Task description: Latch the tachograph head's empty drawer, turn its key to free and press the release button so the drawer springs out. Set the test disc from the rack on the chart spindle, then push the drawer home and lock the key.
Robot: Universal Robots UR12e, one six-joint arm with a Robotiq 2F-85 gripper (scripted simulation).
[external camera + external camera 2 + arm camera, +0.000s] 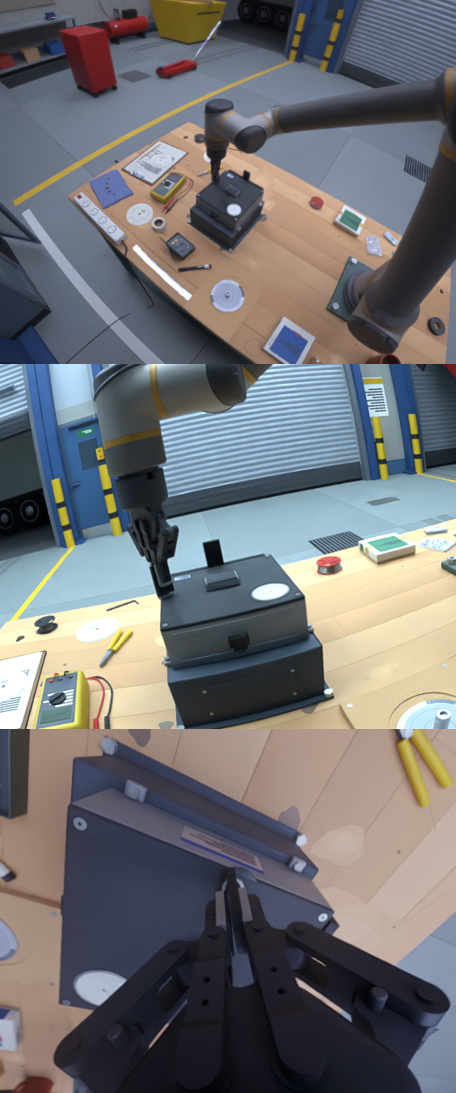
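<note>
My gripper (231,900) (164,589) (215,177) stands upright over the back left corner of the tachograph head (233,607) (229,202). Its fingers are closed on the thin key tab (231,884) that rises from the head's top, next to the label (222,848). The release button (221,579) sits mid-top, with a white dial (270,591) to its right. The drawer front with its latch (238,642) faces the second side camera and sits flush. The test disc (227,295) lies on its rack near the table's front edge.
A yellow multimeter (168,186) with leads lies left of the head. Yellow pliers (421,765) lie behind it. A white chart disc (139,214), a tape roll (159,223), a small black box (180,245) and a pen (195,268) lie in front to the left. A power strip (100,217) runs along the table edge.
</note>
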